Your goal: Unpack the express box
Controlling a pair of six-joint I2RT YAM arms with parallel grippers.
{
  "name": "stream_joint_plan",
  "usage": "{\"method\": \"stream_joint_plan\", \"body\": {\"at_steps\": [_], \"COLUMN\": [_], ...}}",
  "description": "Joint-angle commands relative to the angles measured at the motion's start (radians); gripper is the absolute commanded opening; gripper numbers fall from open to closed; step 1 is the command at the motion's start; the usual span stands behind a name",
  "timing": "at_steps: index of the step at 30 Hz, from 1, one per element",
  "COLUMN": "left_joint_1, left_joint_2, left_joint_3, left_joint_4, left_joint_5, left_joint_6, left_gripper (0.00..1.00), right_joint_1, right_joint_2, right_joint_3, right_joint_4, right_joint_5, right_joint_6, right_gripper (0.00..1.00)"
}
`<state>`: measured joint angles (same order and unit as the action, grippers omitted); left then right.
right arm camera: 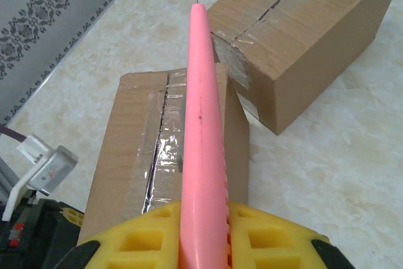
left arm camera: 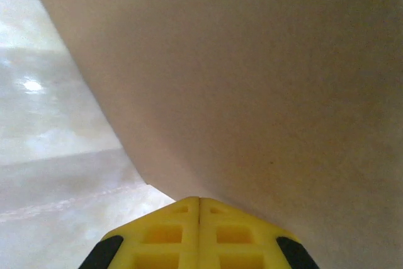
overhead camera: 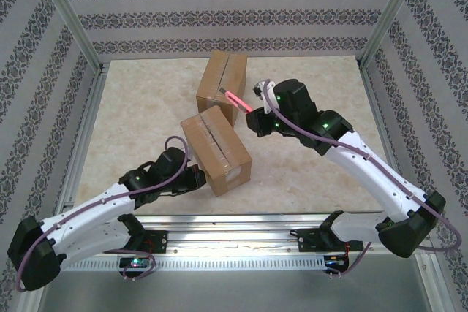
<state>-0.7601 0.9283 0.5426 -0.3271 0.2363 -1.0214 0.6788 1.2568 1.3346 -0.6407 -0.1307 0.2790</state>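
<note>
My left gripper (left arm camera: 199, 217) is closed, its yellow fingers (left arm camera: 165, 231) flat together with nothing between them. Directly ahead of the tips, so near that I cannot tell whether they touch, rises the plain cardboard side of the near box (left arm camera: 264, 80). The pale table (left arm camera: 50, 155) runs off to the left of it. From above, this gripper (overhead camera: 196, 177) sits low at the near box (overhead camera: 216, 150), on the side facing my bases.

My right gripper (right arm camera: 203, 231) is clamped narrow on a pink cutter (right arm camera: 201, 124), which sticks straight out ahead of the fingers and ends in a thin dark point. From above, the cutter (overhead camera: 235, 98) lies over the right-hand part of the far box (overhead camera: 219, 78), with the gripper (overhead camera: 257, 113) just beside that box. Below the cutter, the box top carries wrinkled clear tape with a dark line along the seam. Both boxes rest on the table (overhead camera: 139, 107), corner near corner, flaps down.
</note>
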Motion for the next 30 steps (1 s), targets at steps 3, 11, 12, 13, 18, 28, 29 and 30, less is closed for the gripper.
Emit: {"method": "stream_joint_plan", "body": {"at_steps": [3,11,12,13,18,28,29,30], "left_joint_1": [-0.056,-0.08,-0.081,-0.081,-0.08,-0.081,-0.081,-0.081], "left_joint_2": [0.055,0.12,0.123,0.127,0.131,0.169,0.161,0.146], "left_joint_3": [-0.004,-0.014,-0.018,-0.023,-0.029,-0.027,-0.024,-0.02], "left_joint_4": [0.174,0.282,0.297,0.31,0.339,0.408,0.395,0.372], "left_joint_5": [-0.035,-0.064,-0.065,-0.068,-0.095,-0.097,-0.096,-0.095], "left_joint_6": [-0.067,-0.109,-0.116,-0.121,-0.133,-0.151,-0.151,-0.143], "left_gripper": [0.0,0.0,0.0,0.0,0.0,0.0,0.0,0.0], "right_joint_1": [0.046,0.088,0.088,0.091,0.092,0.098,0.1,0.102], "right_joint_2": [0.014,0.053,0.056,0.059,0.073,0.099,0.102,0.105], "right_joint_3": [0.056,0.09,0.093,0.096,0.105,0.118,0.122,0.123], "right_joint_4": [-0.034,-0.081,-0.085,-0.088,-0.107,-0.14,-0.144,-0.148], "right_joint_5": [0.083,0.131,0.133,0.134,0.125,0.123,0.123,0.121], "right_joint_6": [-0.052,-0.098,-0.102,-0.107,-0.133,-0.163,-0.166,-0.171], "right_gripper": [0.0,0.0,0.0,0.0,0.0,0.0,0.0,0.0]}}
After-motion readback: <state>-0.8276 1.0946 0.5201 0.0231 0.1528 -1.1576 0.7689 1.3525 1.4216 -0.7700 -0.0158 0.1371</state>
